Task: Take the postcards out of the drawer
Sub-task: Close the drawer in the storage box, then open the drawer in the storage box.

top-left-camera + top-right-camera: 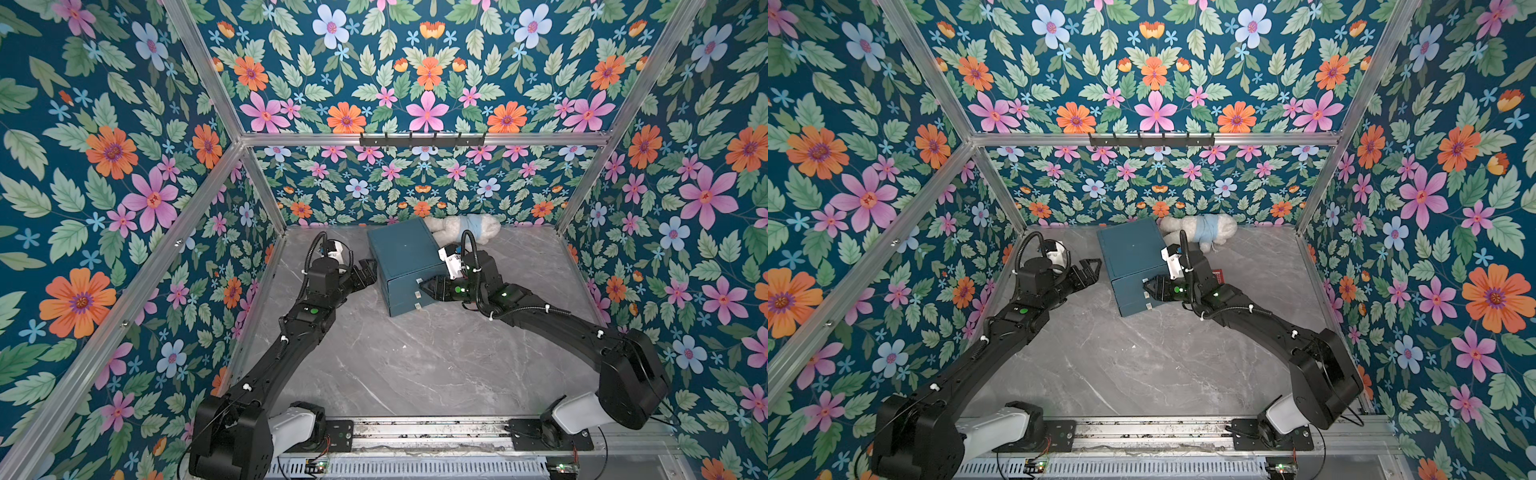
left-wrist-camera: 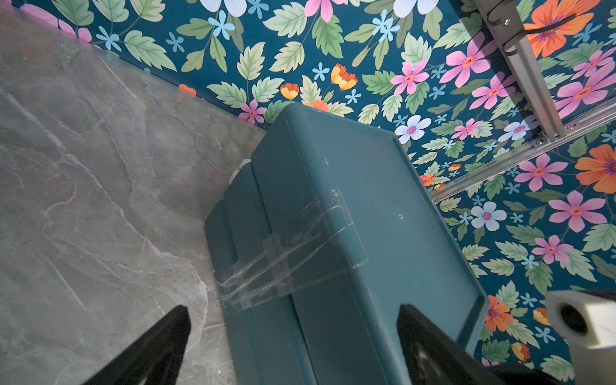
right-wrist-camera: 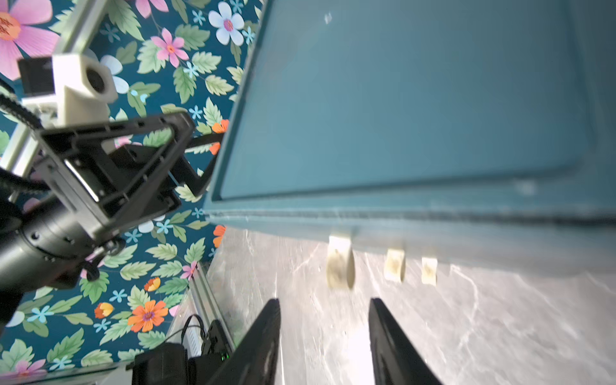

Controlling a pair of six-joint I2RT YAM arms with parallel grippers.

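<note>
postcards (image 1: 1218, 275): honestly all you had showing was a dark red sliver in a top view, flat on the table (image 1: 415, 365), just right of your right arm's wrist and right of centre frame. Too little of it showed to read any print.
pointing / long axis: couldn't tell, the arm covered most of it.
drawer unit (image 1: 405, 253): teal box, centre of both top views toward the back wall. Its three fronts with cream pull tabs (image 3: 340, 263) faced the lower edge of the frame, turned a little right. All three looked pushed in.
right gripper (image 3: 321, 300): fingers were parted partway with nothing between them, tips just short of the nearest tab.
left gripper (image 2: 293, 308): spread wide at the box's left side. In the left wrist view the box's edge showed between the fingers; contact, couldn't tell.
other stuff: a white plush toy (image 1: 465, 228) with a pale blue band lay behind the box against the back wall, and clear tape (image 2: 300, 246) was stuck on the box.
in the way: your right arm, sitting over the card.
</note>
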